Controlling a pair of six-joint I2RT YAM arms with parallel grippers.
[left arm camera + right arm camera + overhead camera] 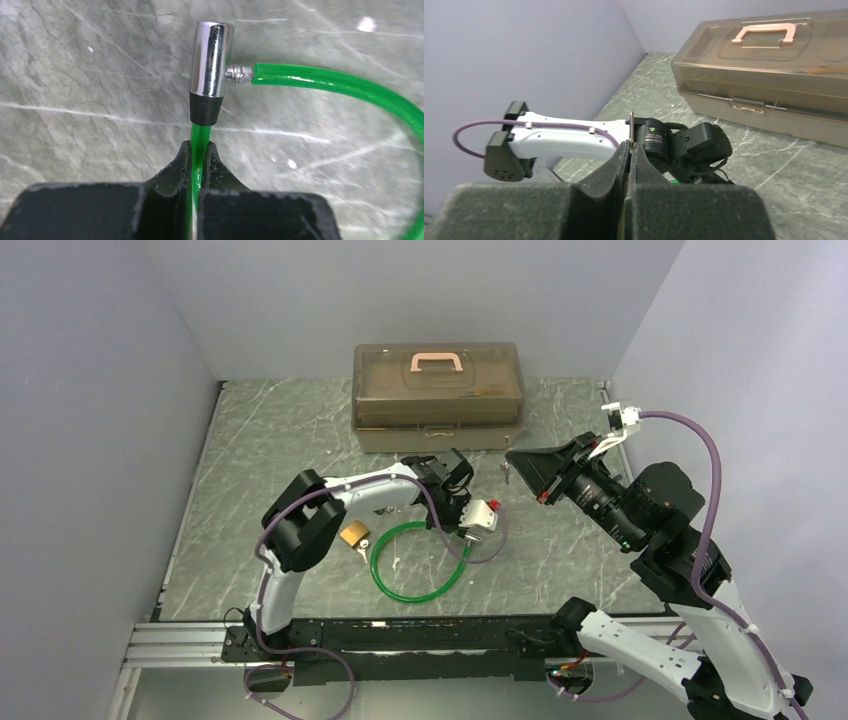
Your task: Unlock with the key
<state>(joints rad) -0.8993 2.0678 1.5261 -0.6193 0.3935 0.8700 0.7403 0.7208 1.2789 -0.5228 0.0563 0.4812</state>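
Green-sheathed, the cable [330, 80] is clamped in my left hand [199, 150], which grips it just below the black collar of the chrome lock barrel [212, 59], close over the counter [75, 75]. My right hand [630, 150] is closed on the key [631, 125], a thin blade seen edge-on, raised in the air and well apart from the barrel.

The risks, as I judge them:
- My hold is on the pliant cable, not the barrel, so a push from the key could swivel the barrel aside.
- No keyhole shows, so a misaligned approach could jam.
- The slim key might twist in my grip.
- The brass padlock [352, 533] near my left arm could be mistaken for the target.
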